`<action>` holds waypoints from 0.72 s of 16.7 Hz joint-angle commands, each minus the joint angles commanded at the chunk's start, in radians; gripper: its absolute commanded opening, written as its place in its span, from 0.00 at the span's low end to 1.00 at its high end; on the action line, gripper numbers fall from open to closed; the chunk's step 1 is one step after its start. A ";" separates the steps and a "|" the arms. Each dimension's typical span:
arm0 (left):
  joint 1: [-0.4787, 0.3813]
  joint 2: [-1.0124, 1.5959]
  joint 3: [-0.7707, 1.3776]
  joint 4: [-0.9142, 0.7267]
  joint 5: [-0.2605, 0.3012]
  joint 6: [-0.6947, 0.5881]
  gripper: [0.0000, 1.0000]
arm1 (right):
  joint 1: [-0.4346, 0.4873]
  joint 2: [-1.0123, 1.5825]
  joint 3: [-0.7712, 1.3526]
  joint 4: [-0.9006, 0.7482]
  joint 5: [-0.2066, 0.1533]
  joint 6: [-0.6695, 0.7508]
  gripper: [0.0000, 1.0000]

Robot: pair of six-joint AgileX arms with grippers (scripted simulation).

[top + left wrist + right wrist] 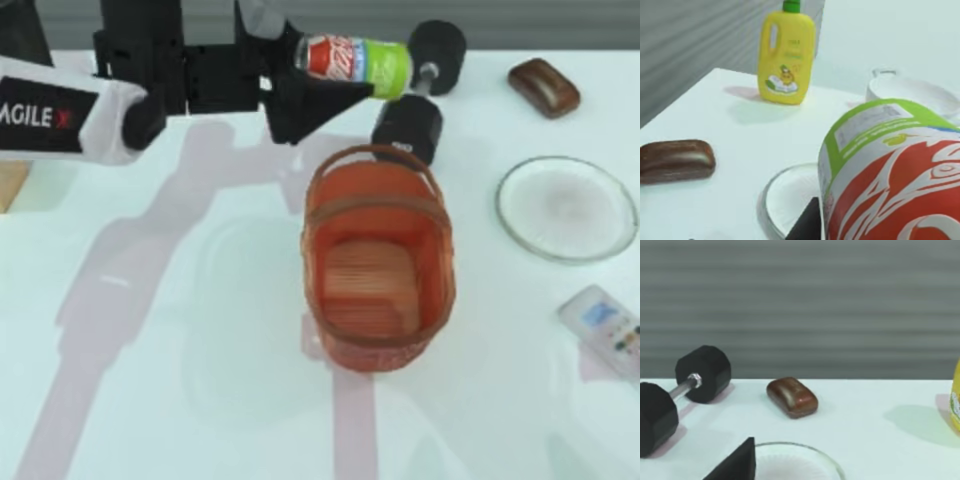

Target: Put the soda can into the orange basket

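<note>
Filling the near corner of the left wrist view, the soda can (890, 175) shows its lime-green end and red body close up, held off the tabletop (180, 330). From above, the left pincer (330, 85) is clenched on the soda can (355, 62), which lies on its side in the air, green end pointing toward the table's right, near the dumbbell (420, 85). So the pick-up looks done, and I'd judge the carry only partly done: the can hangs beyond the far rim of the orange basket (375, 265), not yet over its opening. Left to do are bringing it over the opening, lowering it clear of the arched handle, and letting go. The left arm reaches in from the table's left, stretched along the far edge. The right arm is not seen from above; its wrist view only shows a dark tip, so I cannot tell its state.
</note>
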 joint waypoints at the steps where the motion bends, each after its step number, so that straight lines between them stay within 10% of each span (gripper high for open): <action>1: -0.003 -0.014 -0.016 0.059 0.045 -0.019 0.00 | 0.000 0.000 0.000 0.000 0.000 0.000 1.00; 5: -0.010 -0.054 -0.050 0.191 0.153 -0.059 0.00 | 0.000 0.000 0.000 0.000 0.000 0.000 1.00; 12: -0.004 -0.036 -0.051 0.213 0.159 -0.059 0.00 | 0.000 0.000 0.000 0.000 0.000 0.000 1.00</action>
